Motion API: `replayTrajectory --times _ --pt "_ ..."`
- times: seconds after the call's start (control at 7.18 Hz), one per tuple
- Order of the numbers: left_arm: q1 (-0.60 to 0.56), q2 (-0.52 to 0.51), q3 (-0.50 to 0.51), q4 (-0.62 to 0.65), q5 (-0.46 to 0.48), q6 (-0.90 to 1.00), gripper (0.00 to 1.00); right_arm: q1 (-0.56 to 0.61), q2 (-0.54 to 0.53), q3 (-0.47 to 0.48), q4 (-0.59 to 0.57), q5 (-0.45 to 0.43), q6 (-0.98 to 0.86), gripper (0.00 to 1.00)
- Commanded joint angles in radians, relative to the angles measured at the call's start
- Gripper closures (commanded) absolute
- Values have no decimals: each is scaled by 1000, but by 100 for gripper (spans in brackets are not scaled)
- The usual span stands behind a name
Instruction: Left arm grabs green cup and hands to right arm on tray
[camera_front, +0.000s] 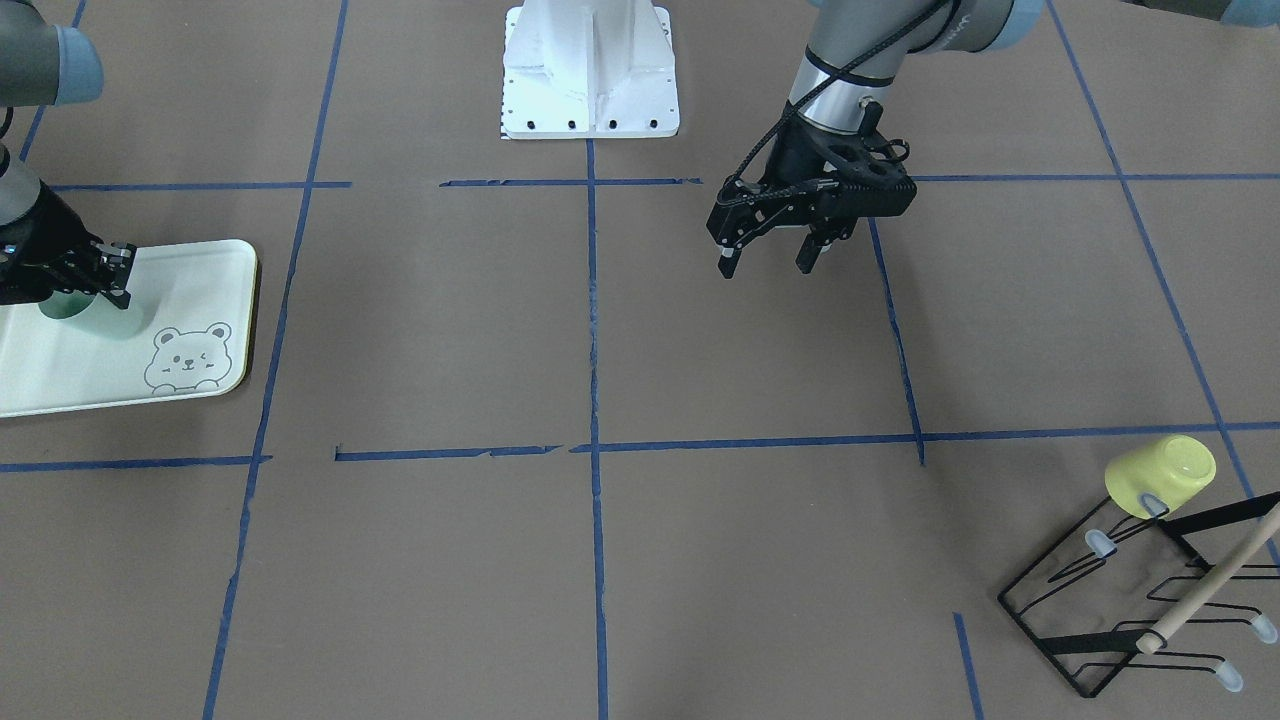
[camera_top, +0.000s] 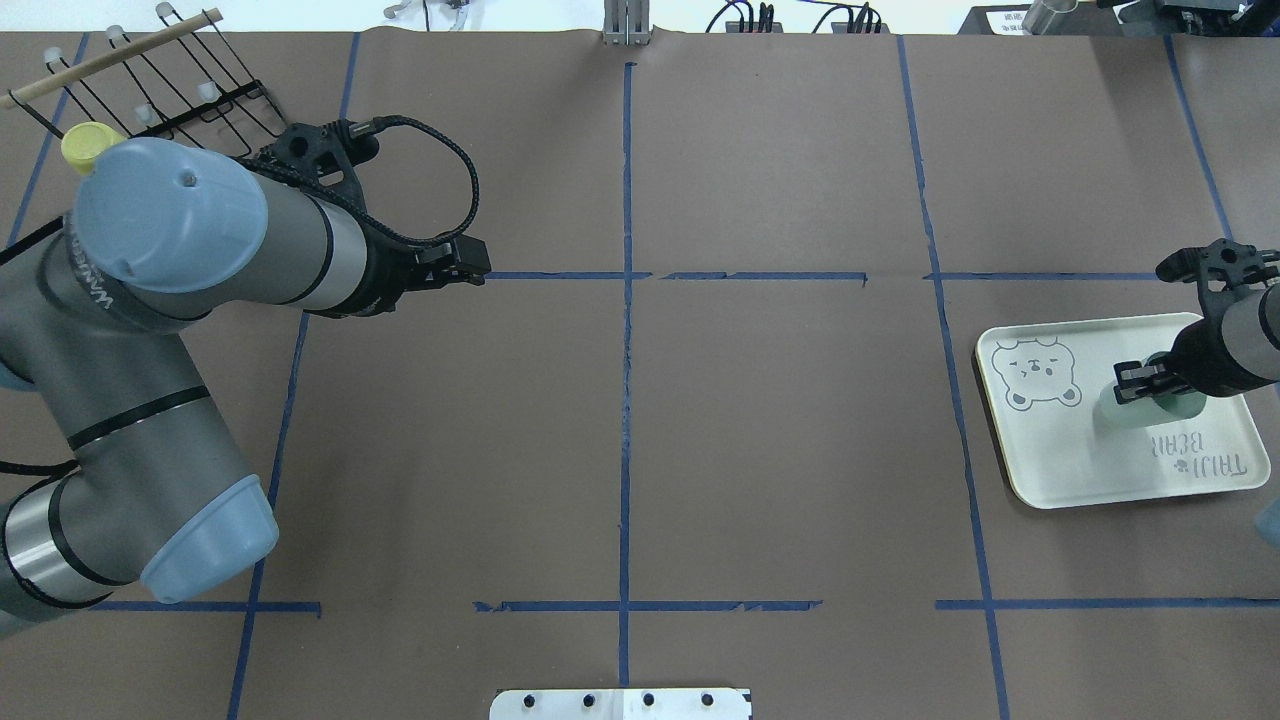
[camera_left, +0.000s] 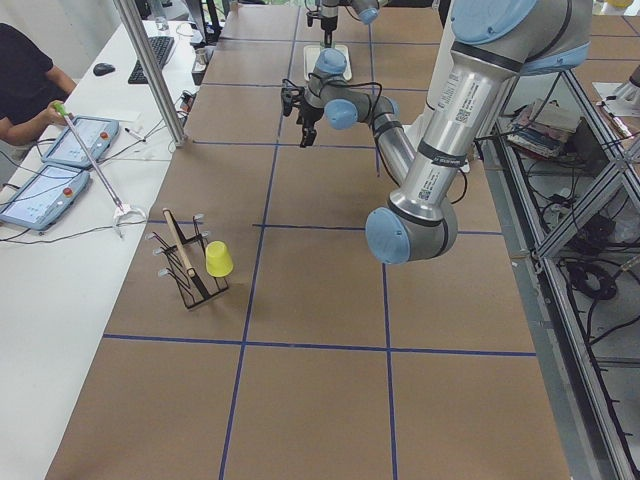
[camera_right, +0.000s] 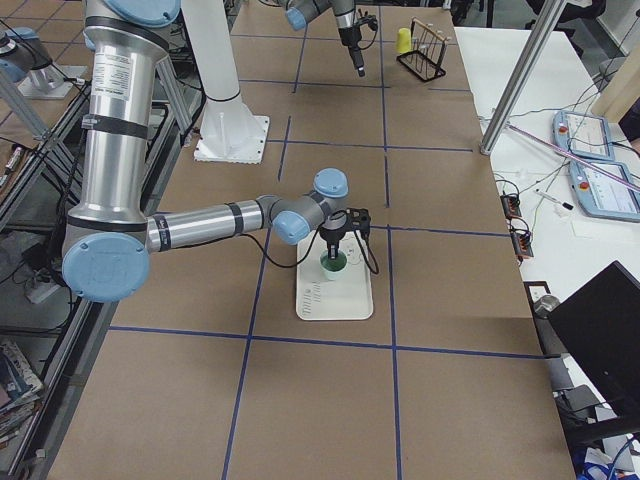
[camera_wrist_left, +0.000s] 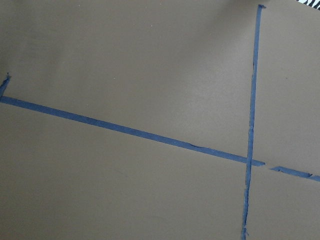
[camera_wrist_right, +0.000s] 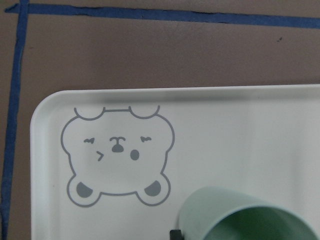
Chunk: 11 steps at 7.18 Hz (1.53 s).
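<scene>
Right tool (camera_top: 1133, 385) pinching rim of upright mint-green cup (camera_top: 1125, 412) on tray (camera_top: 1060, 450); left tool (camera_front: 768, 262) spread, empty, above bench.

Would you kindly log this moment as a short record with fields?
green cup: upright on the tray, beside the bear drawing
right tool: at the cup's rim; grip unclear
left tool: open, empty, far from the tray
yellow cup: inverted on a wire rack peg
task stage: cup at the tray; release not confirmed
</scene>
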Motion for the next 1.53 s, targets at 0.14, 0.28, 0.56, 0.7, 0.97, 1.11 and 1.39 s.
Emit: replayTrajectory --times 0.14,0.28,0.56,0.7,0.97,1.11,1.39 --pt "0 0 0 0 1 0 0 -20 7 8 -27 -48 -2 0" --pt "0 0 0 0 1 0 0 8 6 31 -45 -45 -3 0" --pt "-18 5 -12 0 0 2 0 93 9 196 -212 -38 -49 0" --pt "-41 18 -29 4 -3 56 0 162 13 264 -293 2 -130 0" --pt "-111 147 -72 9 -98 222 0 320 -22 242 -316 132 -301 0" --pt "-173 211 -75 1 -199 329 0 351 -43 228 -317 134 -365 0" --pt "-363 433 -132 -3 -371 670 0 467 -54 141 -319 197 -507 0"
